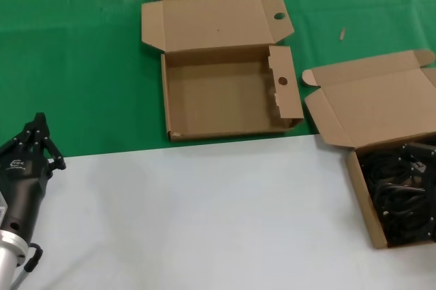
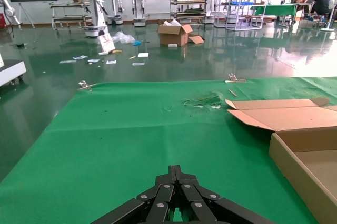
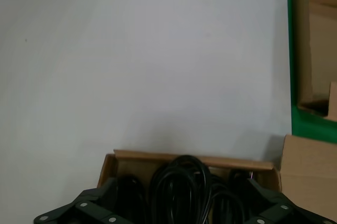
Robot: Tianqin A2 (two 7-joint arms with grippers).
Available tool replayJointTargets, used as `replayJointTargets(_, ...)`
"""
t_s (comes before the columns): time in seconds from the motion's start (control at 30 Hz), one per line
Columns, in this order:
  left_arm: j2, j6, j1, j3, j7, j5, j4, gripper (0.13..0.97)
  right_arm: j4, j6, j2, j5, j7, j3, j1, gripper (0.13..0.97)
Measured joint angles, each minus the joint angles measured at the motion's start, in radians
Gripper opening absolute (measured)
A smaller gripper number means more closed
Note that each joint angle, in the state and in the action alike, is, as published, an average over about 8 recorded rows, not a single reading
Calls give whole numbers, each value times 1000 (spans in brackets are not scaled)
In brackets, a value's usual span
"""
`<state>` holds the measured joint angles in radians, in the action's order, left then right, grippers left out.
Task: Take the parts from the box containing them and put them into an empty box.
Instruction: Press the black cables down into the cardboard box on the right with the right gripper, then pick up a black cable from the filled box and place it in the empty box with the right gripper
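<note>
Reaching into the parts box [image 1: 361, 188] at three o'clock, the right gripper [image 3: 181, 208] spreads open fingers [image 3: 89, 205] over black cable bundles [image 3: 181, 184]; the left gripper [image 1: 37, 137], fingers closed, idles at eight o'clock.

left gripper [image 1: 37, 141]: small white logo print on black housing, too small to read
boxes: no print
background hall signs: unreadable
</note>
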<state>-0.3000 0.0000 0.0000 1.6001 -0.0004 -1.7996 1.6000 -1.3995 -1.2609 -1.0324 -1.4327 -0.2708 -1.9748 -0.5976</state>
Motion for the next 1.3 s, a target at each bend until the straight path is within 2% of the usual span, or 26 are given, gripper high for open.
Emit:
replayJointTargets(0.1,0,0,0,0,0,0,0,140,28,2,13,13,-17,-10,-14,830)
replayJointTargets(0.23,0,0,0,0,0,0,0,140,68,7,30,27,-41,-21,-31,830)
replayJointTargets(0.5,0,0,0,0,0,0,0,140,126,26,63,36,-71,-31,-51,663)
replayJointTargets(0.53,0,0,0,0,0,0,0,140,130,27,66,36,-72,-32,-53,663)
replayJointTargets(0.73,0,0,0,0,0,0,0,140,137,26,71,39,-68,-35,-65,502)
replayJointTargets(1.1,0,0,0,0,0,0,0,140,79,-1,33,45,-8,-29,-70,286)
replayJointTargets(1.3,0,0,0,0,0,0,0,140,-6,-34,-5,52,85,-16,-77,241)
